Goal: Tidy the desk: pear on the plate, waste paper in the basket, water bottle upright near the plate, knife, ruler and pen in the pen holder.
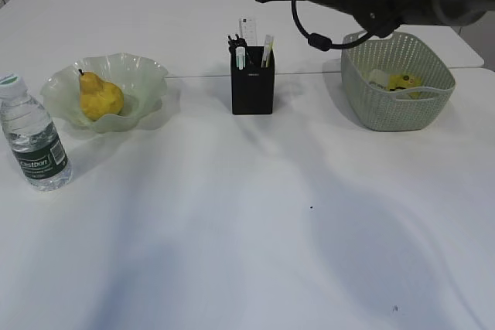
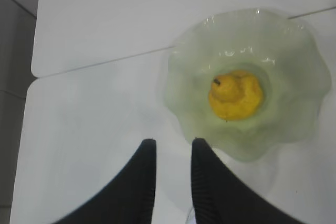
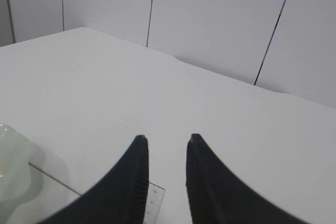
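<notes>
ruler (image 3: 155,202) top sits just below the empty, narrowly parted right claw (image 3: 165,140).

Left hand (image 2: 170,148) parted and empty, right hand (image 3: 165,142) likewise

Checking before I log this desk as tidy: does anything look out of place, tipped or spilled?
Nothing stands out: pear sits in the plate, water bottle stands upright beside it, pen holder and basket are upright.

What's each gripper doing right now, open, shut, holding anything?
Left gripper: open, empty, above the desk beside the plate.
Right gripper: open, empty, in the air.
</notes>
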